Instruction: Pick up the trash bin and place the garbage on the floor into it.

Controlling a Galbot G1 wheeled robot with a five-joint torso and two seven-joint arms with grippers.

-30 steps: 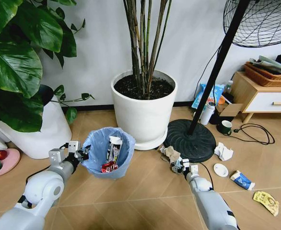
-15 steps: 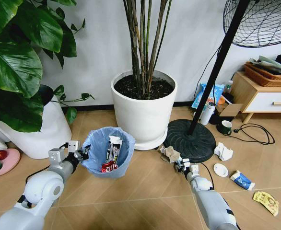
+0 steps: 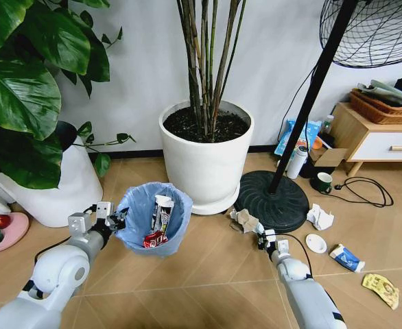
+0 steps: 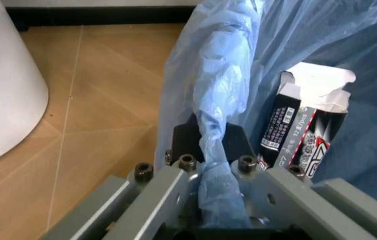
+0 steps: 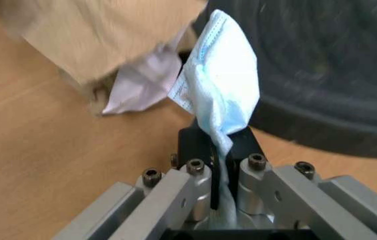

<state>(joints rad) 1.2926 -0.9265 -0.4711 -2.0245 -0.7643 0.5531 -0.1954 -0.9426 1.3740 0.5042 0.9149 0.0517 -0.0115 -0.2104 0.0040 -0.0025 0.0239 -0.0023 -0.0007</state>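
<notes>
left gripper clamping trash bin rim; right gripper pinching pale-blue face mask

Trash bin, lower left of centre: light blue crinkled liner. Inside: red wrapper, black-and-white box. Floor: light brown wood grain, pale grout. Lower right: blue-and-white carton, yellow scrap. Plant pot: white.

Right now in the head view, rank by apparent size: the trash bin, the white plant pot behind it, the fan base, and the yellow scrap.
1. White plant pot, largest.
2. Fan base and trash bin: they look alike, and the bin sits nearer the camera, so I won't rank them.
3. Yellow scrap, smallest.
</notes>
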